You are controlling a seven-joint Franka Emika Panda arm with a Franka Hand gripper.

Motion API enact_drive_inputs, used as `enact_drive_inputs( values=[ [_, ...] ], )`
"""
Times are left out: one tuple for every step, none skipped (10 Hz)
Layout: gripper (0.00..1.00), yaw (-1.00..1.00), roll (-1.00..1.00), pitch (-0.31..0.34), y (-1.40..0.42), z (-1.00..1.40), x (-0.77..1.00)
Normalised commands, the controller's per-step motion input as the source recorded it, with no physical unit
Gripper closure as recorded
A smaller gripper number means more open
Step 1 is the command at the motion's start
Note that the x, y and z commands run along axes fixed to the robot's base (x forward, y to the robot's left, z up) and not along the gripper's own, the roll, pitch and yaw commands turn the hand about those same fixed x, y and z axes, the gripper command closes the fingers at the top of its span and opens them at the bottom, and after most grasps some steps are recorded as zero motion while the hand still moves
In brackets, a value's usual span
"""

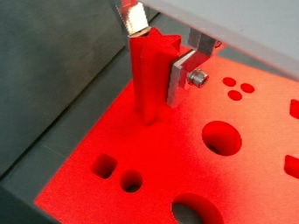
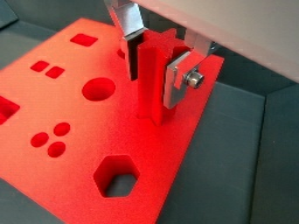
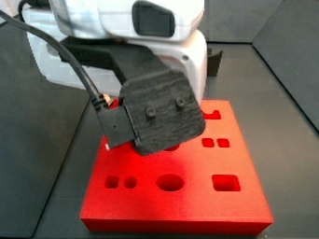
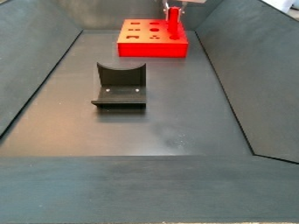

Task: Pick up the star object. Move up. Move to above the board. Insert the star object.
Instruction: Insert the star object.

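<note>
Star object (image 1: 149, 74) between end effector (image 1: 162, 57) fingers

The two-finger metal gripper (image 1: 162, 54) stands over the flat red slab board with shaped cut-outs (image 1: 233, 166) near its edge, clasping the upright red ridged star object (image 1: 149, 79) whose foot meets the board, while the dark L-shaped fixture (image 4: 119, 85) sits apart on the floor, nearer the side camera.

No readable text anywhere.

The board (image 2: 70, 131), the star object (image 2: 149, 79) that the gripper (image 2: 158, 54) clasps above it, and the fixture (image 4: 119, 86) beside the board carry no letters, numbers, brands or signs.
</note>
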Motion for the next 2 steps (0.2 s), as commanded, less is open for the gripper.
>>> enact_drive_inputs(
  values=[
    [1.00, 0.00, 0.00, 0.011, 0.00, 0.00, 0.00],
    [1.00, 0.00, 0.00, 0.000, 0.00, 0.00, 0.00]
  ],
)
